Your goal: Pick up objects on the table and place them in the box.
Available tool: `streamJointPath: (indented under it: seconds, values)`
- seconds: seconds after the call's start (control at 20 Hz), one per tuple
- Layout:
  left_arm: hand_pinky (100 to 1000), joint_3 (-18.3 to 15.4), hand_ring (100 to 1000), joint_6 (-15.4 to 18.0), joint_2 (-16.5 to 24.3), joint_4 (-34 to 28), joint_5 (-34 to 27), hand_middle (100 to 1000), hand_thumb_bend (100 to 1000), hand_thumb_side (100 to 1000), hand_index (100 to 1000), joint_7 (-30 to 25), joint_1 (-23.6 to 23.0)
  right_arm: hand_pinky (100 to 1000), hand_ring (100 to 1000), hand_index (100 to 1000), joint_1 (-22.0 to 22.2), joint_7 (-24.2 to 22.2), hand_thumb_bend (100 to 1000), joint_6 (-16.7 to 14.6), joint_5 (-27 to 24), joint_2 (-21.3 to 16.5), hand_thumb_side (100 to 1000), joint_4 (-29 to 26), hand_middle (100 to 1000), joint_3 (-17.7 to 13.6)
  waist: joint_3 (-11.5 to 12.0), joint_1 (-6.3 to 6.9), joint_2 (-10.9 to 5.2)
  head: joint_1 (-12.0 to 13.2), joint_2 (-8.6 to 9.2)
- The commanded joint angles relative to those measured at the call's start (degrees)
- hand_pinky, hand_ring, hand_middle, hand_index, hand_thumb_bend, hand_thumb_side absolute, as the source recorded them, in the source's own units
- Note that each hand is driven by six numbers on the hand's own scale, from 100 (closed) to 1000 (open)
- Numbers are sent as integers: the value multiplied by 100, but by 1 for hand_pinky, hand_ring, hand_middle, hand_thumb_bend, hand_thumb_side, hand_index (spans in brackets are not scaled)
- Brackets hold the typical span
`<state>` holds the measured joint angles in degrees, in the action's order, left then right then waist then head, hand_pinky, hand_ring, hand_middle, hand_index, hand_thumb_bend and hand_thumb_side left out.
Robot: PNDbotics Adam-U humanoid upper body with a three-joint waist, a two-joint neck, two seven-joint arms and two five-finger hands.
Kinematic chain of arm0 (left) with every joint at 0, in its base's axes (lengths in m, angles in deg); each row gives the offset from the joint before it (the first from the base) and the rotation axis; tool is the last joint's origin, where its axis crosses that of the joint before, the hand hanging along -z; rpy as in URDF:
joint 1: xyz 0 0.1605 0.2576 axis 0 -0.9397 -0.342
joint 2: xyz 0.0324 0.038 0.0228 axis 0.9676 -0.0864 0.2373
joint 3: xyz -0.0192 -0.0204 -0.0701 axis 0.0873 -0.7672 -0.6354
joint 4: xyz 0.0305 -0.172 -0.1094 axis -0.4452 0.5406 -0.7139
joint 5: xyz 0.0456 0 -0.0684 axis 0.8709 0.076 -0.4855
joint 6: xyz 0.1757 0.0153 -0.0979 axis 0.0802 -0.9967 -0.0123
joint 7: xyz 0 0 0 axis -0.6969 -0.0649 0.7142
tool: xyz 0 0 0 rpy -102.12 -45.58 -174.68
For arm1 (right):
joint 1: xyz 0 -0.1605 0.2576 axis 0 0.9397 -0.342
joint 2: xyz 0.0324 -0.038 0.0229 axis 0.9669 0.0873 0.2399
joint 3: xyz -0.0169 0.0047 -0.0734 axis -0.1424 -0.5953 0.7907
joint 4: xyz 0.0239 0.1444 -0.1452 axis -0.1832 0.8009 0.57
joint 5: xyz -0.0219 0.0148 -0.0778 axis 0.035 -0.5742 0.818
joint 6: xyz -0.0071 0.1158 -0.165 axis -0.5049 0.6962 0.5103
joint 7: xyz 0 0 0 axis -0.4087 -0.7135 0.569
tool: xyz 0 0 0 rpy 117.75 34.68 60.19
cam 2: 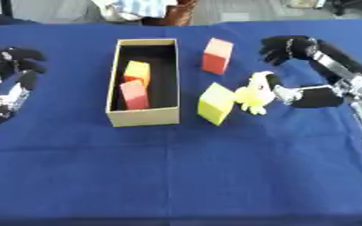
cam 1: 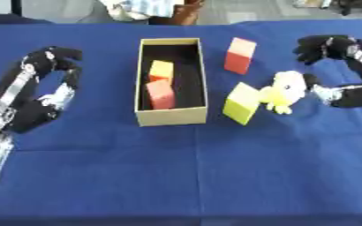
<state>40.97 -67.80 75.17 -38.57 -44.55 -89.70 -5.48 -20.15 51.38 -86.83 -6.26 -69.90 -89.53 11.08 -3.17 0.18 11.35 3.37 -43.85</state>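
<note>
- The right robot hand (cam 2: 307, 95) is reaching in from the right side of the tabletop (cam 2: 184, 167), with its thumb touching a pale yellow soft toy (cam 2: 254, 93) and its fingers arching above and apart from it; the robot hand is spread and is not closing on the toy.
- The left robot hand (cam 1: 49, 84) is resting at the left side, well apart from the box (cam 1: 171, 118), with its fingers curving round into a loose C and holding nothing.
- The open cardboard box is sitting near the centre of the blue tabletop, and two blocks are lying inside it: a yellow-orange block (cam 1: 161, 70) toward the far end and a red block (cam 1: 162, 94) just beside it toward the near end.
- Judged from this layout, the task is partly done: two objects are in the box and three are waiting outside.
- The waiting objects are a red-and-orange block (cam 1: 240, 55) standing just right of the box, a yellow-green block (cam 1: 242, 103) tilting near the box's right near corner, and the soft toy touching that block's right side.
- The toy's exact shape is hard to make out; only a lumpy pale yellow form is showing.
- Whether the thumb is pressing the toy or merely touching it cannot be told.
- The left forearm is cut off by the view's edge.
</note>
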Motion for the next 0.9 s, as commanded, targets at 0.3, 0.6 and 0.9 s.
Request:
streamJointPath:
  seconds: [0.3, 0.6, 0.9]
  values:
    - [819, -72, 697, -79, -77, -110, -64, 731, 120, 676, 835, -11, -41, 807, 879, 1000, -719, -409, 100, -715, 1279, -194, 313, 1060, 899, 140, 34, -102, -189, -39, -27]
    - [819, -49, 694, -97, -144, -83, -76, 728, 113, 688, 835, -45, -53, 845, 922, 1000, -1045, -544, 100, -858, 1816, -97, 358, 1622, 932, 227, 70, -103, -202, -56, -27]
    - [820, -35, 693, -106, -197, -69, -88, 728, 111, 696, 836, -84, -56, 851, 918, 1000, -1267, -664, 100, -859, 2435, 155, 423, 2206, 930, 46, 77, -78, -207, -82, -27]
